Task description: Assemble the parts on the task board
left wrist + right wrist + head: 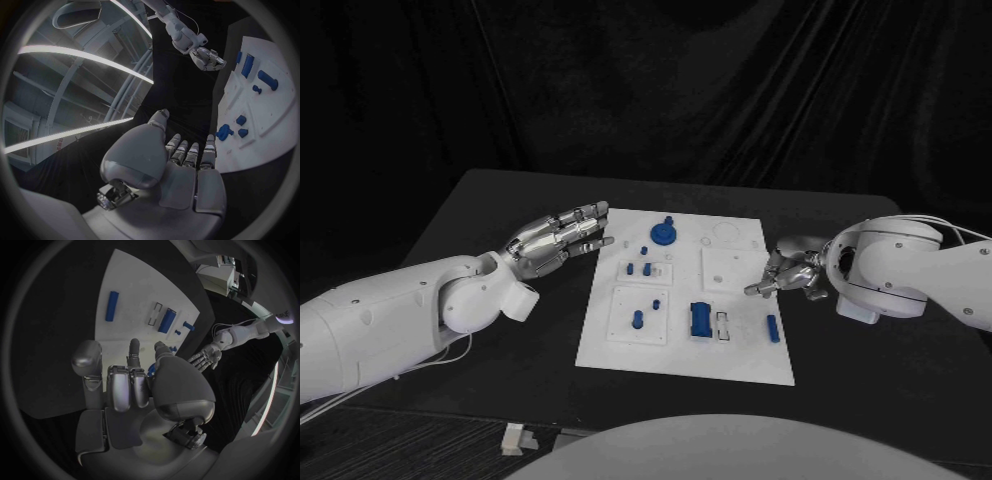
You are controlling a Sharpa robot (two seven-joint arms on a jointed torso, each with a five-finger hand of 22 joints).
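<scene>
Left hand (563, 240) hovers just beside the left edge of the task board (678, 360), fingers extended and lying close together, holding nothing; it does not touch the board. Right hand (790, 274) hangs at the board's right edge, fingers partly curled over the rim — nothing is visible in its grasp, though whether a fingertip touches the plate cannot be told. On the board, the blue parts are spread out: a round knobbed piece (665, 233) near the far edge, two small pegs (639, 269) below it, a short peg (638, 320) in the left panel, a wide block (700, 320) in the middle and a slim bar (772, 327) toward the right. Judged from this layout, assembly is at an early stage — most parts appear to lie separately, and neither hand has engaged one.
</scene>
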